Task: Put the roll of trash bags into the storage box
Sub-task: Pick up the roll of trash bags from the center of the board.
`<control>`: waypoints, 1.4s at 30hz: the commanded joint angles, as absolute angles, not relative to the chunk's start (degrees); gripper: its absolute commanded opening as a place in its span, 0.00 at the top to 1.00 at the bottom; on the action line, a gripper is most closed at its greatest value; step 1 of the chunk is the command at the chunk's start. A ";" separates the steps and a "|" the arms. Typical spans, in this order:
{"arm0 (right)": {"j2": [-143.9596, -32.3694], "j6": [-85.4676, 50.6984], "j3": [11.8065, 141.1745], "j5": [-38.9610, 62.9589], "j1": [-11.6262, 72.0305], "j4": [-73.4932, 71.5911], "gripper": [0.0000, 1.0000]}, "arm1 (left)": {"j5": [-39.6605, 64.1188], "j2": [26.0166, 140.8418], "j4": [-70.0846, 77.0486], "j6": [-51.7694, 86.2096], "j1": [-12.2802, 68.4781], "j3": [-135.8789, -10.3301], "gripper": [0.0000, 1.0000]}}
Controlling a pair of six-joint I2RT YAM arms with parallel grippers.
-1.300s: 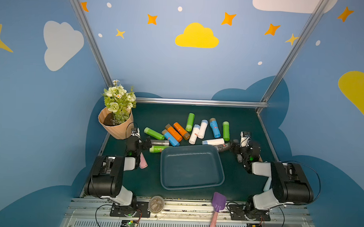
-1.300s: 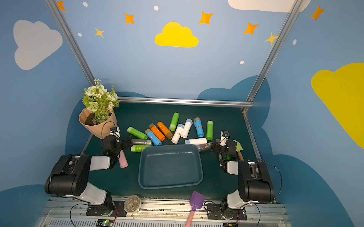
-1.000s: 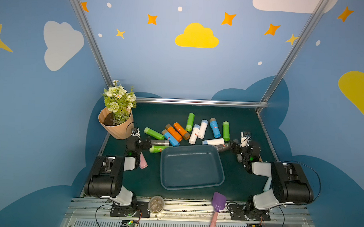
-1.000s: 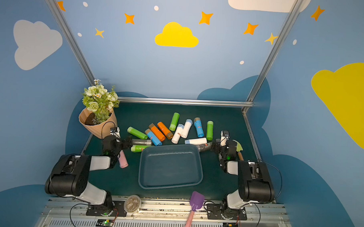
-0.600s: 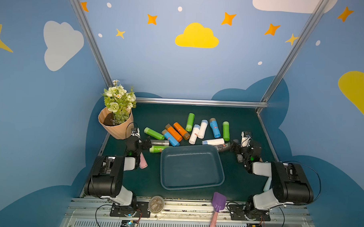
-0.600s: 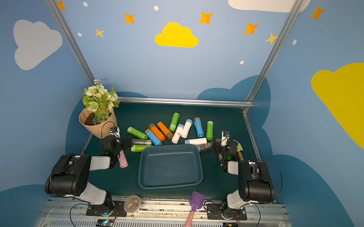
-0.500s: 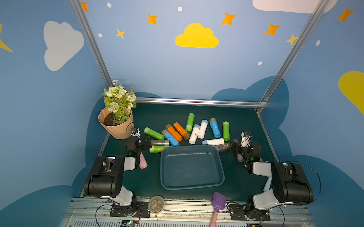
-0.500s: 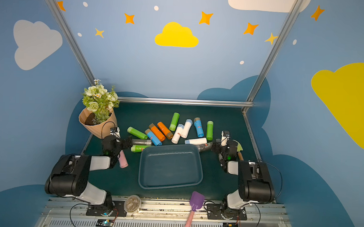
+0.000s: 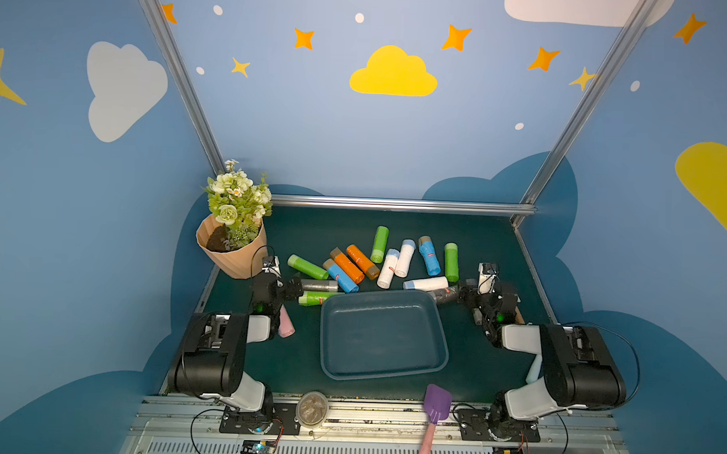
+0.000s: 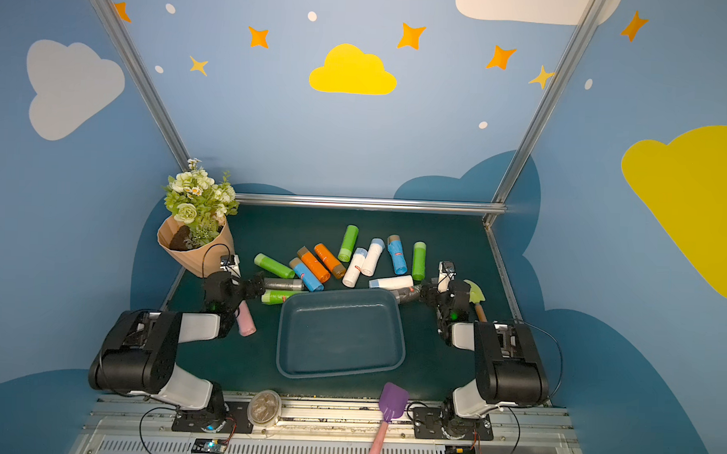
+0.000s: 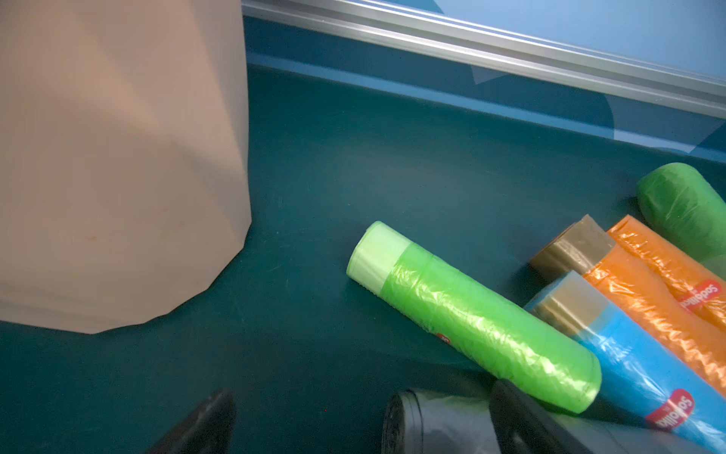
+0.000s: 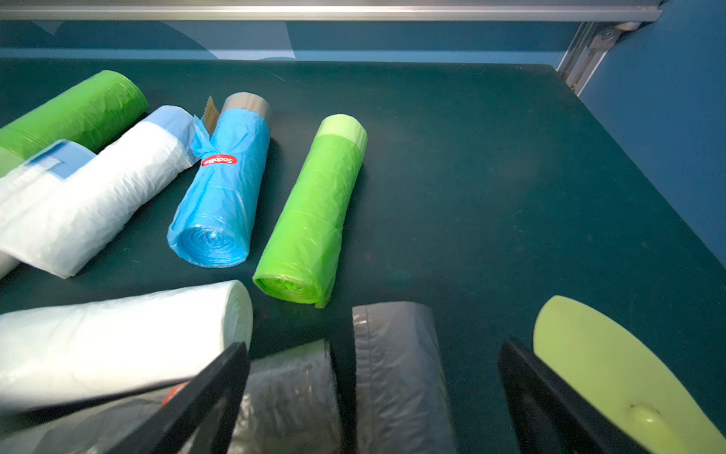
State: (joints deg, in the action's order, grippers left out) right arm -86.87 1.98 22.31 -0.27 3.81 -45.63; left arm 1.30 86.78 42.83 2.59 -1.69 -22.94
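The dark blue-teal storage box (image 9: 383,332) (image 10: 339,335) lies empty at the middle of the mat. Several rolls of trash bags in green, blue, orange, white and grey lie scattered just behind it. My left gripper (image 9: 295,287) (image 11: 361,416) is open at the box's far left corner, and the end of a grey roll (image 9: 319,284) (image 11: 436,428) lies between its fingers. My right gripper (image 9: 463,296) (image 12: 373,361) is open at the far right corner, straddling another grey roll (image 9: 446,295) (image 12: 393,373). A white roll (image 12: 118,338) lies beside it.
A tan flower pot (image 9: 232,252) (image 11: 118,157) stands close to the left gripper. A green trowel blade (image 10: 474,292) (image 12: 613,373) lies by the right gripper. A pink cylinder (image 9: 285,325) rests under the left arm. A purple scoop (image 9: 436,405) and a small round tub (image 9: 312,408) sit at the front rail.
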 commanded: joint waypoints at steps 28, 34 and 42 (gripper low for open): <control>-68.53 8.34 43.73 -7.57 59.85 -2.52 0.03 | -0.45 59.10 -27.09 37.00 7.26 -40.05 0.13; -70.92 12.07 41.70 -1.69 61.63 -6.16 0.03 | -1.14 61.68 -16.22 51.88 13.98 -36.08 0.15; -72.59 13.45 40.47 -1.67 63.94 -8.19 0.03 | -16.12 60.26 -32.38 48.95 15.29 -40.21 0.20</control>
